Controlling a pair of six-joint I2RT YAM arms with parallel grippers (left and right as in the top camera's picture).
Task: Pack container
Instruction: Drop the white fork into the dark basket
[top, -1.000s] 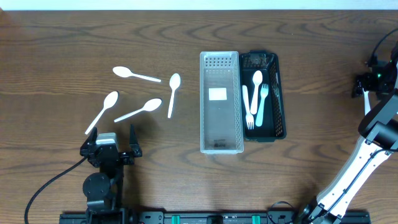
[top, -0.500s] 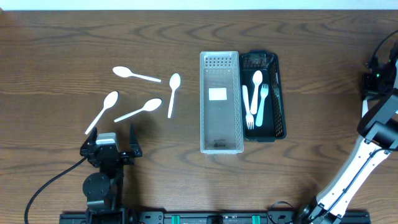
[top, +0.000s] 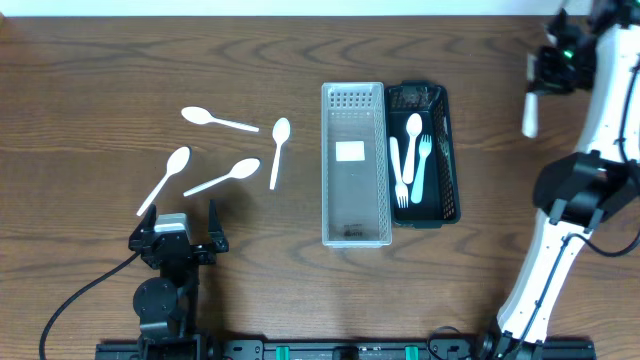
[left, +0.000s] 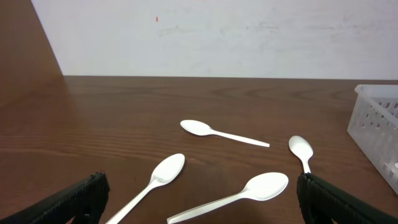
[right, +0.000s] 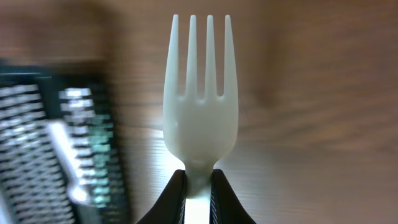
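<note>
My right gripper (top: 540, 82) hangs over the table's far right, shut on the neck of a white plastic fork (top: 529, 113). The right wrist view shows the fork (right: 200, 106) tines-up between the closed fingers (right: 177, 193), with the black basket (right: 62, 143) blurred at the left. That black basket (top: 448, 150) holds two forks and a spoon. A clear white basket (top: 353, 165) stands against its left side. Several white spoons (top: 224, 177) lie on the wood to the left. My left gripper (top: 172, 240) rests open near the front left, a spoon (left: 242, 193) just ahead of its fingers.
The wooden table (top: 100, 60) runs to a white wall at the back. In the left wrist view the clear basket's corner (left: 376, 124) stands at the right. The right arm's white links (top: 575, 200) rise along the table's right side.
The right arm swung from the right edge toward the back and left, and a white fork now shows in its shut gripper. The left arm and the spoons stayed put.
</note>
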